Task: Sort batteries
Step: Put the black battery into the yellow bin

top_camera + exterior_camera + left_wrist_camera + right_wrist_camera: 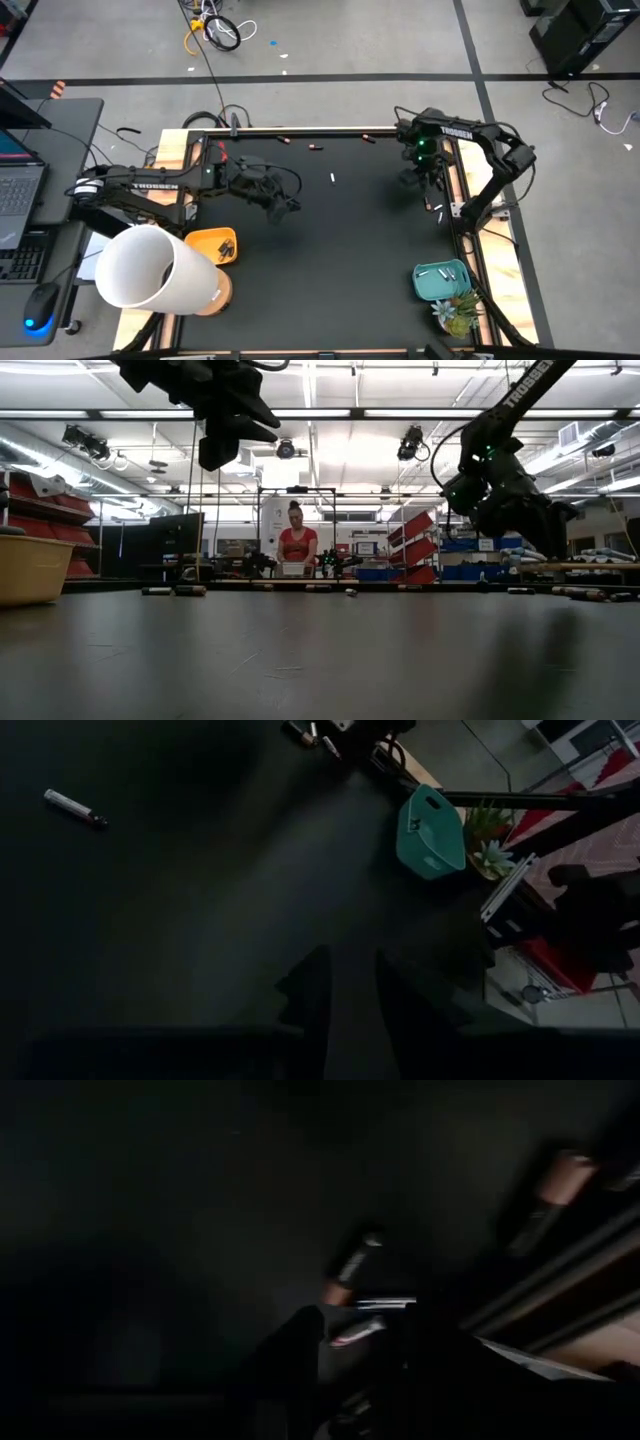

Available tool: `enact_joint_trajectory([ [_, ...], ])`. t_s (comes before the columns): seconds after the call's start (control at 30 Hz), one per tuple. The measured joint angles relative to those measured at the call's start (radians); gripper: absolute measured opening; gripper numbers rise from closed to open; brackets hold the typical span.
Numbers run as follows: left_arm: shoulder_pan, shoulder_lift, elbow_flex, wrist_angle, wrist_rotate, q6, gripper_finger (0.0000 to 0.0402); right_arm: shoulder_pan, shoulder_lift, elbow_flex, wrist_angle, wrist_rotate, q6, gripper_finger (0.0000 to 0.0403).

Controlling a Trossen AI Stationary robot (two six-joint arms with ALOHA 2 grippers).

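Batteries lie loose on the black mat: a white battery [332, 178] mid-table, dark ones [315, 147] along the far edge, and a white one [437, 207] by the right edge. My left gripper [288, 208] hangs open above the mat left of centre, nothing between its fingers [350, 1010]. My right gripper [425, 185] hovers open near the far right, well above the mat [530, 520]. Its blurred wrist view shows a white battery [358, 1328] beyond the fingers and a dark copper-ended battery [350, 1265] farther off.
An orange bin [215, 243] holding dark batteries stands near left, beside a large white cylinder [150, 265]. A teal bin [442, 280] with white batteries stands near right, a small plant [458, 315] next to it. A person [297, 540] sits beyond the table.
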Motion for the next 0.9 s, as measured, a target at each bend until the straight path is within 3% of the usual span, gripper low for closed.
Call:
enact_joint_trajectory([
  [0.37, 0.000, 0.000, 0.000, 0.000, -0.003, 0.003, 0.0096, -0.064, 0.000, -0.008, 0.001, 0.183, -0.100, 0.0135],
  [0.9, 0.001, 0.000, 0.000, 0.002, -0.010, 0.021, 0.0096, 0.141, -0.001, -0.064, -0.005, 0.266, -0.363, 0.0135],
])
